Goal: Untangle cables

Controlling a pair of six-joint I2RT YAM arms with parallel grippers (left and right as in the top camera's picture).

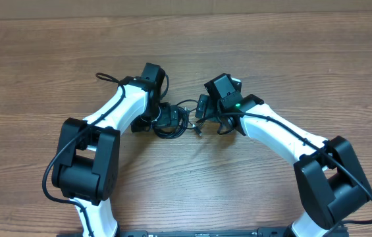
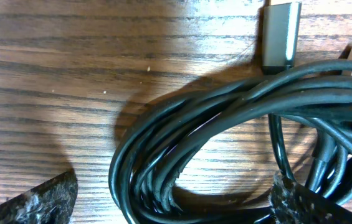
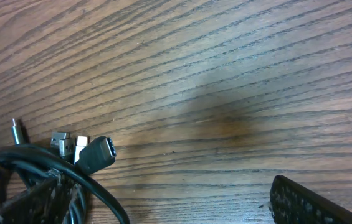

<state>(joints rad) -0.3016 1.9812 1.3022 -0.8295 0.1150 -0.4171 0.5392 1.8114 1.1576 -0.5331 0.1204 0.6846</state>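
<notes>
The cables (image 1: 174, 129) lie as a black tangled coil on the wooden table between the two arms. In the left wrist view the coil (image 2: 225, 115) of several strands loops between my left gripper's (image 2: 176, 208) two fingers, which are spread wide and open. A silver plug (image 2: 280, 34) lies beyond the coil. My left gripper (image 1: 164, 118) sits right over the bundle. My right gripper (image 3: 169, 208) is open; one cable strand (image 3: 101, 193) crosses by its left finger, and a black plug (image 3: 96, 154) and small silver plugs (image 3: 63, 143) lie there. It sits at the bundle's right (image 1: 202, 108).
The wooden table (image 1: 271, 59) stretches all round the bundle. The arms' own thicker black wires (image 1: 106, 78) run along the white links. The arm bases stand at the near edge.
</notes>
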